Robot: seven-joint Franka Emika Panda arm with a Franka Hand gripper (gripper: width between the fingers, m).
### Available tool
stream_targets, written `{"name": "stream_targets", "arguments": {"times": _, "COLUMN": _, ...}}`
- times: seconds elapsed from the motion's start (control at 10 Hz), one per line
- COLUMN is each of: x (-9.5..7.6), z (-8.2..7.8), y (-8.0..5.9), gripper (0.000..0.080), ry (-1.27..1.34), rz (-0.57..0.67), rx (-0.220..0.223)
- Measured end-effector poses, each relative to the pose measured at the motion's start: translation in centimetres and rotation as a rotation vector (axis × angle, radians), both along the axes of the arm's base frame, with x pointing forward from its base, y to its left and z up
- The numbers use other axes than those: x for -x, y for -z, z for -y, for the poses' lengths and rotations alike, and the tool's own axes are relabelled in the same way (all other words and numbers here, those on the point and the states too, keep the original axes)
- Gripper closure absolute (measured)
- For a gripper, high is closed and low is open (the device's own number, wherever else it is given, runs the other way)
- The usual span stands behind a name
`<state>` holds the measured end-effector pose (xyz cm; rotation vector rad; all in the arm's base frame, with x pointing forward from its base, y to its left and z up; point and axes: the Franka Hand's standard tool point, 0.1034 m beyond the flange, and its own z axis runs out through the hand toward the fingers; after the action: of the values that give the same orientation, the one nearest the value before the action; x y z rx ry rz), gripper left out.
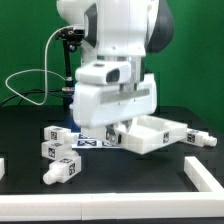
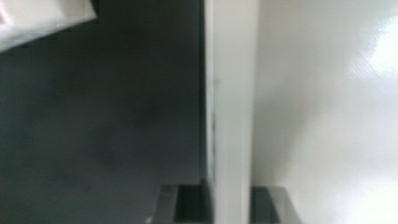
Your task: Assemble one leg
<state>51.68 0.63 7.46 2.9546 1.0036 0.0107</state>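
The large white square tabletop (image 1: 150, 135) with its raised rim is held just above the black table, right of centre in the exterior view. My gripper (image 1: 113, 133) is down at its near-left rim. In the wrist view the rim (image 2: 235, 90) runs as a white band between my two dark fingers (image 2: 192, 205), and my gripper (image 2: 231, 200) is shut on it. Three small white legs with marker tags lie apart from the gripper on the exterior view's left: one (image 1: 52, 133), another (image 1: 50, 150), a third (image 1: 62, 170). One more tagged leg (image 1: 196, 139) lies past the tabletop's right side.
A flat tagged white strip, the marker board (image 1: 88, 144), lies just left of the gripper. A white L-shaped bar (image 1: 205, 178) sits at the front right, and another white piece (image 1: 2, 165) at the left edge. A blurred white object (image 2: 36, 22) shows in the wrist view.
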Motion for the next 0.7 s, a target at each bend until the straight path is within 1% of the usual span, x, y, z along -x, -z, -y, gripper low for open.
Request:
{"name": "stream_targets", "arguments": {"times": 0.1, "x": -0.9, "z": 0.4, "y": -0.4, "gripper": 0.0745, "ry": 0.085, "rz": -0.03, "rx": -0.003}}
{"name": "stream_targets", "arguments": {"times": 0.2, "x": -2.4, "z": 1.2, "y": -0.1, "gripper": 0.0745, "ry": 0.115, "rz": -0.011, "rx": -0.019}}
{"name": "stream_targets", "arguments": {"times": 0.3, "x": -3.0, "z": 2.0, "y": 0.1, "gripper": 0.0745, "ry": 0.091, "rz": 0.016, "rx": -0.019}}
{"name": "stream_targets", "arguments": {"times": 0.4, "x": -3.6, "z": 2.3, "y": 0.2, "gripper": 0.0745, "ry": -0.079, "rz": 0.058, "rx": -0.013}}
{"name": "stream_targets", "arguments": {"times": 0.7, "x": -3.4, "z": 2.3, "y": 0.6, "gripper": 0.0745, "ry": -0.068, "rz": 0.053, "rx": -0.016}}
